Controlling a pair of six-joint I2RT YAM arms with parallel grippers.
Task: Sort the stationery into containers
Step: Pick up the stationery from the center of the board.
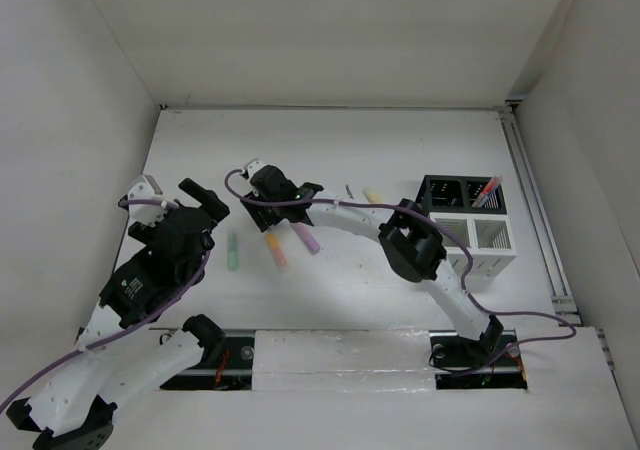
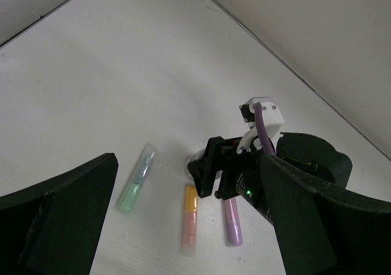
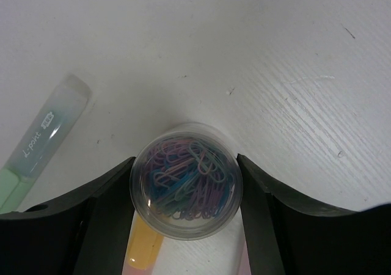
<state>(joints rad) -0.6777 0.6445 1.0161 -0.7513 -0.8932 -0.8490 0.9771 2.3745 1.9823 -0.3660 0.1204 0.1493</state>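
A small round clear tub (image 3: 186,180) full of coloured paper clips stands on the white table. My right gripper (image 3: 186,188) is shut on the tub, one black finger (image 3: 104,214) against each side. Just before it lie the green marker (image 1: 232,252), orange marker (image 1: 275,250) and purple marker (image 1: 306,237). The yellow marker (image 1: 373,196) lies further right, near the containers (image 1: 495,253). In the top view the right gripper (image 1: 262,202) hides the tub. My left gripper (image 2: 186,165) hangs open over the table to the left, with nothing in it.
The organizer has black compartments (image 1: 440,180) at the back, one holding a red marker, and white slatted ones in front. White walls close in the table at the back and sides. The right arm (image 1: 410,240) stretches across the middle.
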